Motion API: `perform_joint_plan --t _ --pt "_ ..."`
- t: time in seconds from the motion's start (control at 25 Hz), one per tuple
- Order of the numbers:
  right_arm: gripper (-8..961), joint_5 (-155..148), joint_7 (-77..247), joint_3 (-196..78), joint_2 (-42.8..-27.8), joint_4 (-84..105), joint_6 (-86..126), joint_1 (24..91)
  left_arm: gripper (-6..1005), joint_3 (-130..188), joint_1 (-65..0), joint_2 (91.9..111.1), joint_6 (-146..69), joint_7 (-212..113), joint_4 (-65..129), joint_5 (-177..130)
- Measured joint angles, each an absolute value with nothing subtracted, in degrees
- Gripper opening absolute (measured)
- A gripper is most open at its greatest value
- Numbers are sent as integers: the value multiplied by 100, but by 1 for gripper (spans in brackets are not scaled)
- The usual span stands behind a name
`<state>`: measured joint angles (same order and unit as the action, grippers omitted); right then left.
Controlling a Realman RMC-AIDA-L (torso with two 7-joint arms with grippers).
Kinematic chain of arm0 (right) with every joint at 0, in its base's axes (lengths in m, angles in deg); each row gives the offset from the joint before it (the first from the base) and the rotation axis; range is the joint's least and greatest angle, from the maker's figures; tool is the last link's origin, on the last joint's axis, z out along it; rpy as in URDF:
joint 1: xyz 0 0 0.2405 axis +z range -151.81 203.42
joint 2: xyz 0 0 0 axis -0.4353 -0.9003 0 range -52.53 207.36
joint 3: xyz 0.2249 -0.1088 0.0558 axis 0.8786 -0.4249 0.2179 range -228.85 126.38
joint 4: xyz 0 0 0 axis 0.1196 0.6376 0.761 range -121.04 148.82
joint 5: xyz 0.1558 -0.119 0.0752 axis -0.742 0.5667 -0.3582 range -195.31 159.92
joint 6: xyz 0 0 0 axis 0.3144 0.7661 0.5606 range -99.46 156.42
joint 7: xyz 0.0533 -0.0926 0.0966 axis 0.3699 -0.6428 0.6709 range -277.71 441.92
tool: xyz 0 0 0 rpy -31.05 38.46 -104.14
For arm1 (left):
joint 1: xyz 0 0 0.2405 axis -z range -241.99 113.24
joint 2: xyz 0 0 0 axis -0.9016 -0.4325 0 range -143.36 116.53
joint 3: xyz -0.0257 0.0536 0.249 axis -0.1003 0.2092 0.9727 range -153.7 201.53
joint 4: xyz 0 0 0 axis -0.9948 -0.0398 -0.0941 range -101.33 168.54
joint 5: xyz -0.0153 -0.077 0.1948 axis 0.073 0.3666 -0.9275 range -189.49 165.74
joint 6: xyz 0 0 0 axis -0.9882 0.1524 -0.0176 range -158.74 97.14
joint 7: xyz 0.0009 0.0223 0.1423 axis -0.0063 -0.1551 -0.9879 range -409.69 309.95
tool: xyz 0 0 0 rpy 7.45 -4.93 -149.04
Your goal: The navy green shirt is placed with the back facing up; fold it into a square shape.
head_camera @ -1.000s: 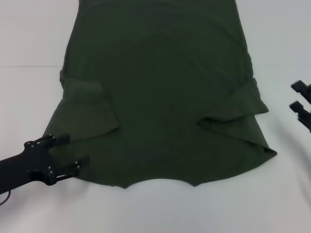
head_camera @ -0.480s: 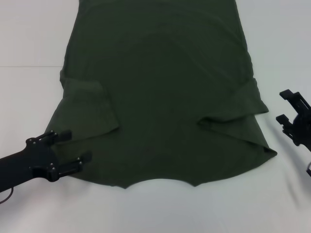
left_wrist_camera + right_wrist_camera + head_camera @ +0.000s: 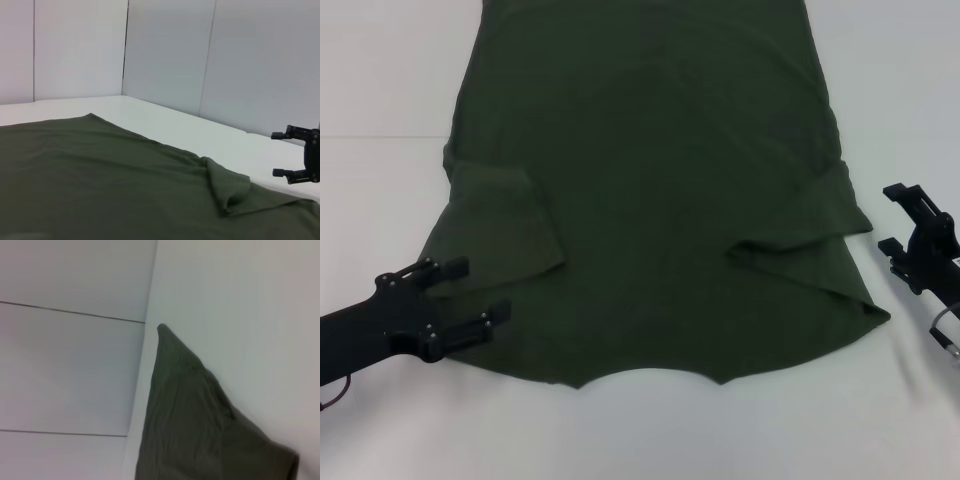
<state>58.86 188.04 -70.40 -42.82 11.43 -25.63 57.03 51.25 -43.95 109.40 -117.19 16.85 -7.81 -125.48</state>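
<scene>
1. The navy green shirt [image 3: 650, 190] lies spread flat on the white table [image 3: 380, 70], plain dark olive, matte, with no print; it fills the middle of the head view and runs out past the far edge
2. Its curved neckline is at the near edge, and both short sleeves are folded inward onto the body, the left one as a flap near the left gripper, the right one as a creased wedge toward the right edge
3. In the left wrist view the cloth [image 3: 100, 180] stretches away low and smooth, with the folded right sleeve bunched into a small ridge
4. The left gripper [image 3: 470, 295] sits at the shirt's near-left corner, fingers spread apart, both fingertips over the fabric edge, nothing pinched between them
5. The right gripper [image 3: 895, 218] hangs over bare table just beside the right sleeve, fingers apart and empty, not touching the cloth
6. Since a second ago the left gripper has edged farther in over the fabric, and the right gripper has come in from the frame's right edge to near the sleeve; the shirt itself has not shifted
</scene>
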Motion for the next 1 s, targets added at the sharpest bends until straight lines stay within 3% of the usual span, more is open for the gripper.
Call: perform_joint_plan --t 1.0 --pt "932 5886 18678 -6908 -4290 1119 -1059 6474 862 5125 -4390 10936 -11711 1684 -801 -12552"
